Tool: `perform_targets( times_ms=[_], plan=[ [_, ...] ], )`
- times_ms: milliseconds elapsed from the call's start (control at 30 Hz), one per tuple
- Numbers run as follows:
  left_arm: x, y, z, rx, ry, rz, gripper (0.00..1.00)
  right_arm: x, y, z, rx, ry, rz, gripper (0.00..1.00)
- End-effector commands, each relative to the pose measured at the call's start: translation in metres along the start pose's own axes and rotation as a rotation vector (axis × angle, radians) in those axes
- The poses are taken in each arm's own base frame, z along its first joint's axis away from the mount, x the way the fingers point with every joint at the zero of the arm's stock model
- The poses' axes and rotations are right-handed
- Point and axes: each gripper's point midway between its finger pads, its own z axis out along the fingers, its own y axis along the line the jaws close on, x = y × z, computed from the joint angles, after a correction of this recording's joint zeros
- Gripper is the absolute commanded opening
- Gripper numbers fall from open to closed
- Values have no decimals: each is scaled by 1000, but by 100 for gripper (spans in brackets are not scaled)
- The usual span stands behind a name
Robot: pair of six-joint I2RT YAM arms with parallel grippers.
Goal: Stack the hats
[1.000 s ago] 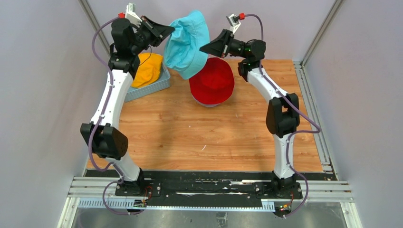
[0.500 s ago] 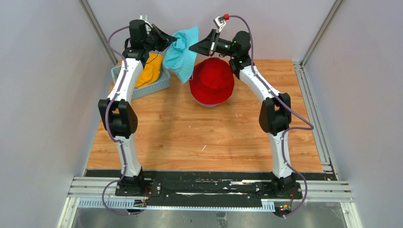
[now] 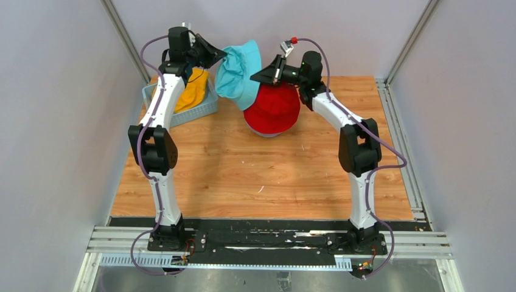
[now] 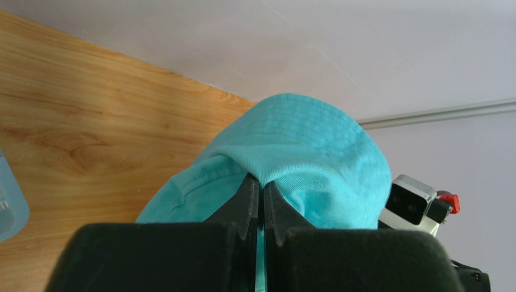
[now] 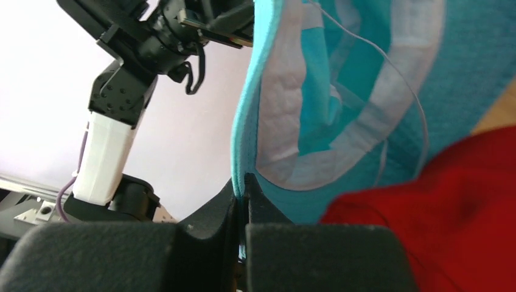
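The left gripper (image 3: 224,55) pinches the crown of the teal hat (image 3: 238,64) and the right gripper its brim, holding it aloft beside the red hat (image 3: 274,109), which tops the pile on the worktop (image 3: 243,176). Teal is not yet placed, and the yellow hat (image 3: 193,91) lies in the basket (image 3: 204,109).

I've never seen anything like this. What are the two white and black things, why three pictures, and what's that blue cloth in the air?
Those are two robot arms, bolted to the near edge of a wooden table. The wide picture comes from a camera above and behind them. The other two come from small cameras on each wrist, looking along its fingers. The left hand is pinched shut on the crown of a teal hat and the right hand on its brim, holding it up next to a red hat down on the table. A yellow hat lies in a light blue basket at the far left.
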Motion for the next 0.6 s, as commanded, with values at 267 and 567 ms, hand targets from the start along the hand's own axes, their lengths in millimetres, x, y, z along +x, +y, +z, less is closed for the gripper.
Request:
perform_targets(
  times_ms=[267,567],
  plan=[
    [21,-69,-10,110,18,82,0,-22,57,-69,12,-95,-145,1],
    [52,-92,0,150,82,105,3,-21,42,-114,94,-146,-111,1]
  ],
)
